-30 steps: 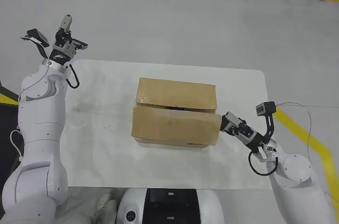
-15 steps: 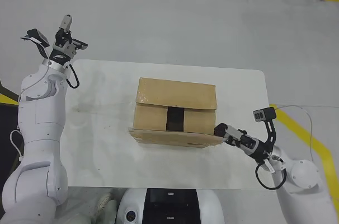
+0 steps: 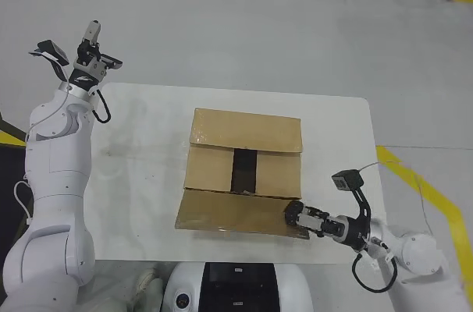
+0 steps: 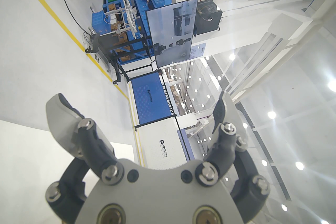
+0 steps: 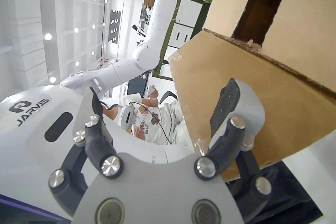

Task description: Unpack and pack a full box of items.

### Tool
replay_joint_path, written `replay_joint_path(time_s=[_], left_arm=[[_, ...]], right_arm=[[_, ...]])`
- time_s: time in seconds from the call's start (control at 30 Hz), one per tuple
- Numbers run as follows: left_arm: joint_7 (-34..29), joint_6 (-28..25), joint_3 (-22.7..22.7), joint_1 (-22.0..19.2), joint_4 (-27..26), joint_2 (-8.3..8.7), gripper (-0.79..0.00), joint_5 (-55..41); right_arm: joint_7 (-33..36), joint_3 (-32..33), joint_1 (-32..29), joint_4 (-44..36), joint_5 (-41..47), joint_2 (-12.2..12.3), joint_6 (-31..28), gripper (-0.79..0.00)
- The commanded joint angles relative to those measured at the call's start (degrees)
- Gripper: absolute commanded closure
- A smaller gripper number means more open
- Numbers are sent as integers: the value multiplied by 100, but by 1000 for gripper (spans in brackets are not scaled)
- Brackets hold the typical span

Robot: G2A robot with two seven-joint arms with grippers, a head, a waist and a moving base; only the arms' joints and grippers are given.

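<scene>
Near flap now folded out from box; my right gripper at its corner, jaws apart; left gripper likewise, well off. Unclamped flap may spring back.

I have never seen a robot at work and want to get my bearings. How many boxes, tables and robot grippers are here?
Cardboard box: 1
White table: 1
Grippers: 2, the left gripper and the right gripper
Total: 4
</scene>
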Motion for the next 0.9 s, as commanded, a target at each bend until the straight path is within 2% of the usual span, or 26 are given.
replay_joint_path(time_s=[0.0, 0.43, 0.87], left_arm=[[0, 0, 0, 0, 0, 0, -785, 0], [0, 0, 0, 0, 0, 0, -785, 0], [0, 0, 0, 0, 0, 0, -785, 0]], right_arm=[[55, -40, -49, -30, -54, 14, 10, -785], [44, -400, -227, 130, -436, 88, 428, -785], [-383, -864, 161, 737, -1106, 114, 569, -785]])
